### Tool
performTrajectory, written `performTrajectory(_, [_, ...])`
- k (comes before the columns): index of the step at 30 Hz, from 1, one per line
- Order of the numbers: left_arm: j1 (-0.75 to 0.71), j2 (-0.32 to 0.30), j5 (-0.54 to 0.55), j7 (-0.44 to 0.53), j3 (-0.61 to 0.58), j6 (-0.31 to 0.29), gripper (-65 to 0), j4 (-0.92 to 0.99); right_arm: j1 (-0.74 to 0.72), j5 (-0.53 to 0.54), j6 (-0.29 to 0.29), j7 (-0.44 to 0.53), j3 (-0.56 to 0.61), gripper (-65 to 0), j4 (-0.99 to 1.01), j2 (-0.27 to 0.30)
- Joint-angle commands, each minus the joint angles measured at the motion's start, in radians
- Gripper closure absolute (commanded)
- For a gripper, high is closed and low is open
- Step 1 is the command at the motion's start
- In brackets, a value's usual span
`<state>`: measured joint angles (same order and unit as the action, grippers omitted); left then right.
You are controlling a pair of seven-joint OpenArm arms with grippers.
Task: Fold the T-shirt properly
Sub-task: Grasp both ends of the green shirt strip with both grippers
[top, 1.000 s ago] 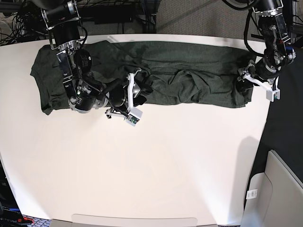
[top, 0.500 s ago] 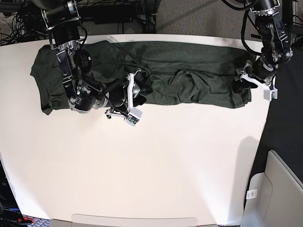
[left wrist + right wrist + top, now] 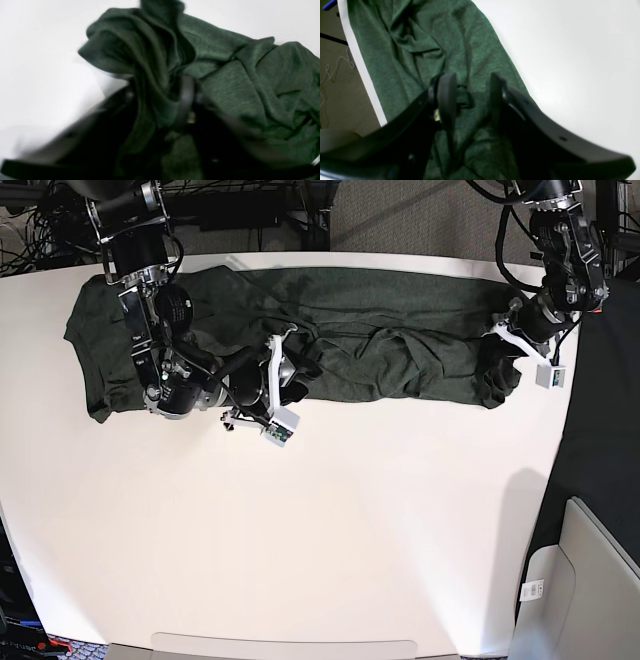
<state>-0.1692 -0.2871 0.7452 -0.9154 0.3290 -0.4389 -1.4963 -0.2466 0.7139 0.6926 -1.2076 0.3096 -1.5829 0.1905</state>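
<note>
The dark olive-green T-shirt (image 3: 400, 320) lies spread in a long wrinkled band across the back of the white table (image 3: 350, 530). My left gripper (image 3: 500, 360) sits at the shirt's right end. In the left wrist view its jaws (image 3: 160, 90) are closed on a bunched ridge of T-shirt (image 3: 237, 82) fabric that stands up off the table. My right gripper (image 3: 290, 375) hovers above the shirt's front edge left of centre. In the right wrist view its fingers (image 3: 471, 87) stand apart, with flat T-shirt (image 3: 420, 37) cloth showing between them.
The table's back edge (image 3: 357, 62) runs just behind the shirt, with floor and cables beyond it. A grey bin (image 3: 590, 580) stands off the table at the bottom right. The right arm's body (image 3: 165, 370) lies over the shirt's left part.
My left gripper moved left onto the shirt's right end and closed on it, bunching that end inward. The right arm has stayed where it was.
</note>
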Motion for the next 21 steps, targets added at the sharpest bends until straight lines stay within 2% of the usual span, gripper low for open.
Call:
performTrajectory(1, [-0.003, -0.004, -0.019, -0.046, 0.002, -0.001, -9.3, -0.003, -0.023, 0.022, 0.006, 0.021, -0.007, -22.7, -0.021, 0.002])
performTrajectory(4, [0.017, -0.004, -0.020, -0.046, 0.005, -0.001, -3.0, -0.017, -0.023, 0.022, 0.006, 0.021, -0.016, -22.7, -0.023, 0.016])
performTrajectory(12, [0.032, 0.002, -0.020, -0.046, -0.001, -0.001, -2.8, -0.217, 0.013, 0.019, 0.006, 0.022, -0.146, -22.6, -0.058, 0.056])
performTrajectory(14, [0.030, 0.009, -0.019, -0.052, -0.003, -0.001, -2.8, -0.281, 0.019, 0.020, 0.006, 0.022, -0.181, -22.6, -0.060, 0.085])
performTrajectory(18, [0.032, 0.061, -0.019, -0.146, -0.001, -0.001, -2.8, -0.373, 0.036, 0.022, 0.006, 0.024, -0.254, -22.6, -0.060, 0.125])
performTrajectory(21, [0.033, 0.128, -0.019, -0.204, -0.003, -0.001, -2.8, -0.427, 0.049, 0.022, 0.006, 0.024, -0.310, -22.6, -0.061, 0.152])
